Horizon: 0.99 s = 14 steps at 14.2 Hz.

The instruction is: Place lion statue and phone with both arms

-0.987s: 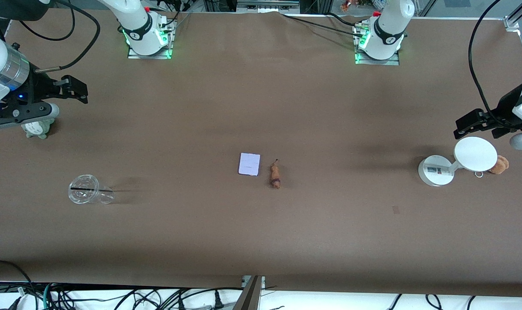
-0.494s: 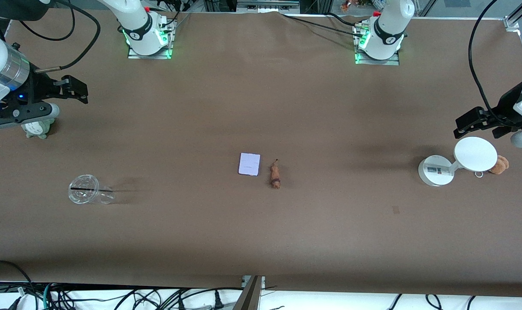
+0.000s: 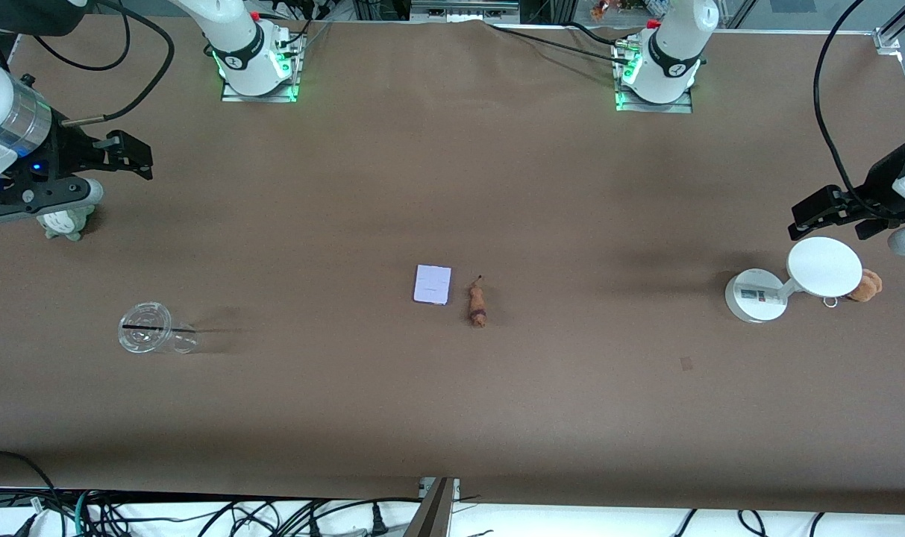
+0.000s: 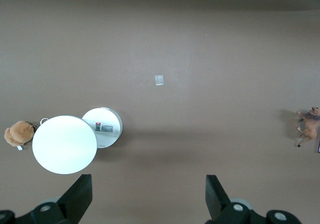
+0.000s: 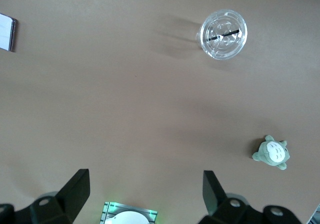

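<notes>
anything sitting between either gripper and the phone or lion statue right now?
Nothing visible. The phone and lion statue lie side by side mid-table with bare table toward both arms. The left gripper hangs open above the white stand; the right gripper is open near the grey-green plush.

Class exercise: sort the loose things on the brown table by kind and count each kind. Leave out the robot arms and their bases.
Plush toys: 2, the grey-green plush and the tan plush
Figurines: 1, the lion statue
Phones: 1, the phone
Clear cups: 1, the clear cup
White stands: 1, the white stand
Total: 6
</notes>
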Each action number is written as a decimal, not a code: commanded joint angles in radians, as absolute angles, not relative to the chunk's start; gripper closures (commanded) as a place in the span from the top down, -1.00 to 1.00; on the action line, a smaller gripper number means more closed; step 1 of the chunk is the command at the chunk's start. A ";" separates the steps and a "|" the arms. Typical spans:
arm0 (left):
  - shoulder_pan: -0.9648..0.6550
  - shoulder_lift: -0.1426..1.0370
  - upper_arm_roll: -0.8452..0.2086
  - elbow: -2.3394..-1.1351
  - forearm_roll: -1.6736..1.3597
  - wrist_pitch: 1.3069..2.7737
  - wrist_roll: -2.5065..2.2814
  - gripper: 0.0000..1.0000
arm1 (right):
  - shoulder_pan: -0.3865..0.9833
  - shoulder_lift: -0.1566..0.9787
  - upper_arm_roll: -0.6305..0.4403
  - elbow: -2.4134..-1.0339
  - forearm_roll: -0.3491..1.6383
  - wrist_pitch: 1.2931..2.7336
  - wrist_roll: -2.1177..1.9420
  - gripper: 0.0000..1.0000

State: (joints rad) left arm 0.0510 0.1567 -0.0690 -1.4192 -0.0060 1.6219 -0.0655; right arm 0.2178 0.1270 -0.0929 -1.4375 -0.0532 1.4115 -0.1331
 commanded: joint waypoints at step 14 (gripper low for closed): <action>-0.069 0.216 -0.095 -1.393 -0.012 1.600 -0.181 1.00 | 0.221 0.121 -0.091 -1.440 -0.055 1.417 -0.123 1.00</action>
